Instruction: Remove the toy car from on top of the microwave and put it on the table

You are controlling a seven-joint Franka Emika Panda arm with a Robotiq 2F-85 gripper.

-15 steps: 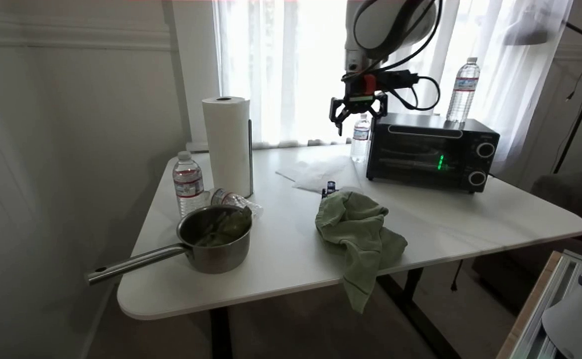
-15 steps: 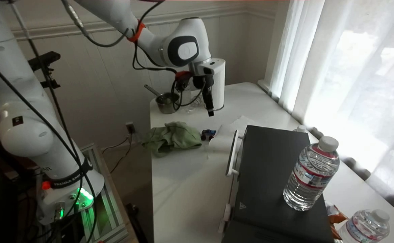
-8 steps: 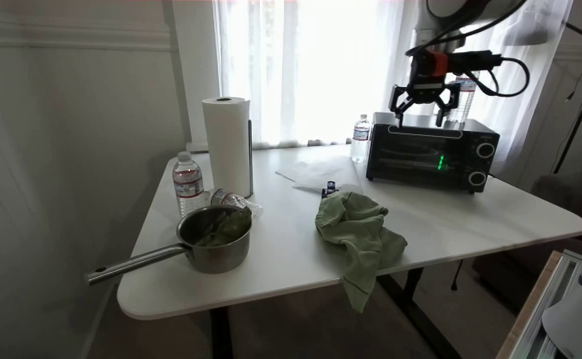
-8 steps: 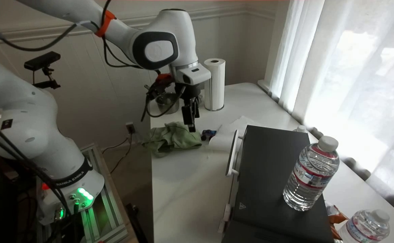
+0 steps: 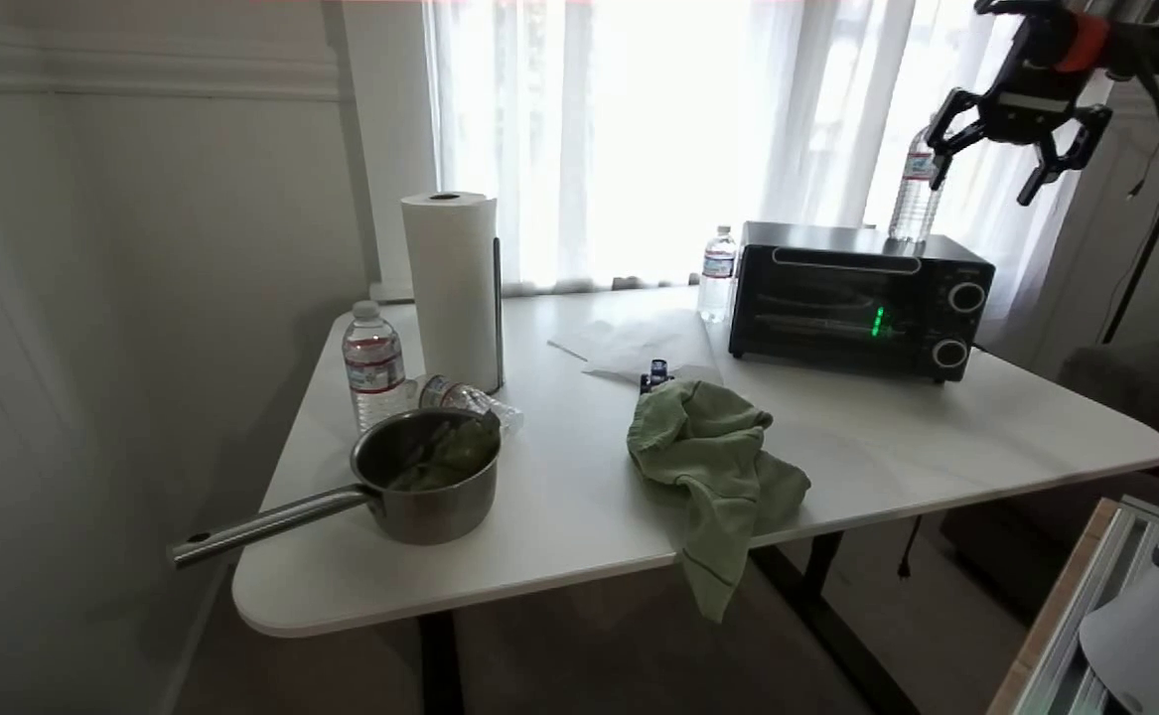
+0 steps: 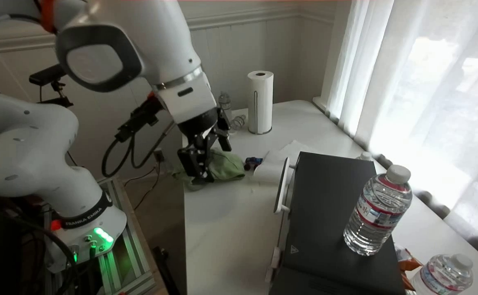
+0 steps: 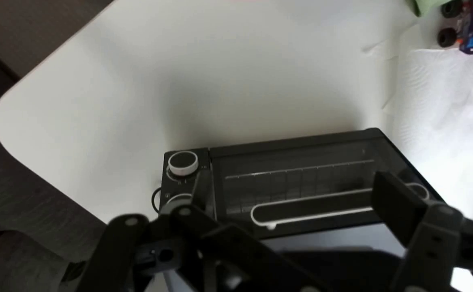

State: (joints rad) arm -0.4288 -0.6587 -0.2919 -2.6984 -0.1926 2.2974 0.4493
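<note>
The toy car (image 5: 654, 375), small and dark blue with black wheels, stands on the white table (image 5: 559, 487) between the green cloth and a paper sheet. It also shows in an exterior view (image 6: 253, 163) and at the top right of the wrist view (image 7: 470, 26). The black microwave (image 5: 827, 313) stands on the table; its top (image 6: 325, 192) bears a water bottle. In the wrist view its glass front (image 7: 293, 178) lies below my fingers. My gripper (image 5: 981, 192) is open and empty, tilted, in the air above and in front of the microwave's knob side. It also shows in the wrist view (image 7: 293, 180).
A water bottle (image 5: 915, 194) stands on the microwave, and another (image 5: 717, 278) beside it. A green cloth (image 5: 708, 447) hangs over the table's front edge. A pot (image 5: 440, 511), a paper towel roll (image 5: 450, 288), and a standing bottle (image 5: 374, 367) are at the far end.
My open gripper has moved from over the far side of the table, past the microwave's front, to its knob side, and has tilted. The toy car and microwave have not moved.
</note>
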